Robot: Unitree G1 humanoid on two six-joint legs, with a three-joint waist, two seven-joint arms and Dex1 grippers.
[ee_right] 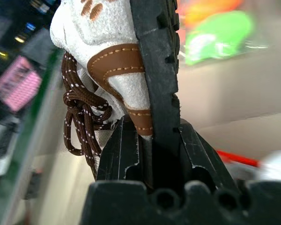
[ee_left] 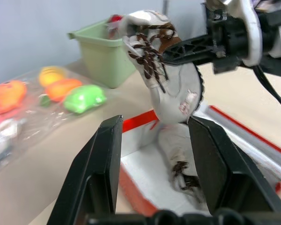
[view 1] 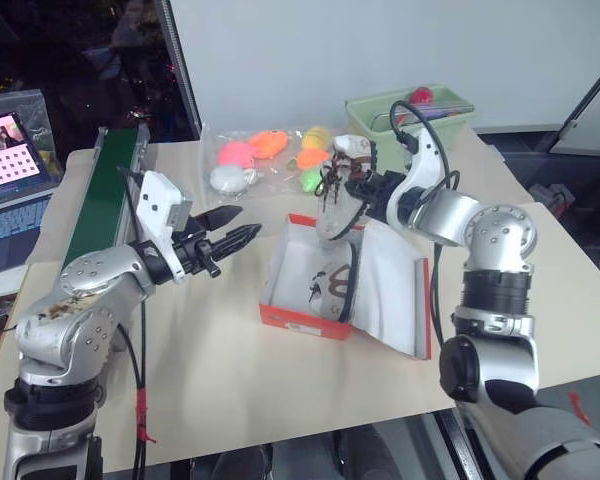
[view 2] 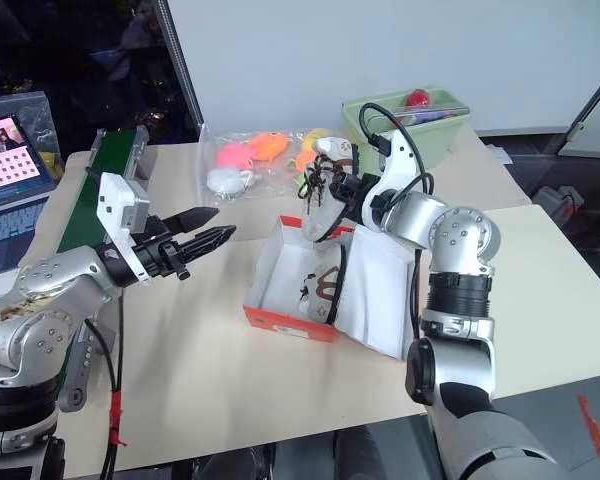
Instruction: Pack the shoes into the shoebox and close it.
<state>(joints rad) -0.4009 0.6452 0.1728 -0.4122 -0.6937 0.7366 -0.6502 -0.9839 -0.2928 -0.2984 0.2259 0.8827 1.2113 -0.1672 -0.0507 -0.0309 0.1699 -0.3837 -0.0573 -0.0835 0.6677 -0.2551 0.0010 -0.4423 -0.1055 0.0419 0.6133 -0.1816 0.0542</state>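
The left gripper (view 1: 248,224) hovers nearest, over bare table (view 1: 230,380) left of the shoebox (view 1: 305,318), its fingers parted around nothing. The box sits open mid-table, lid flap lying out to its right, with one shoe (view 1: 332,284) already lying inside. The right gripper (ee_right: 152,140) is clamped on the other shoe (view 1: 342,195), pinching its sole edge and holding it above the box's far edge, dark laces dangling. Behind are a bag of toys (view 1: 270,155) and a green tub (view 1: 410,118).
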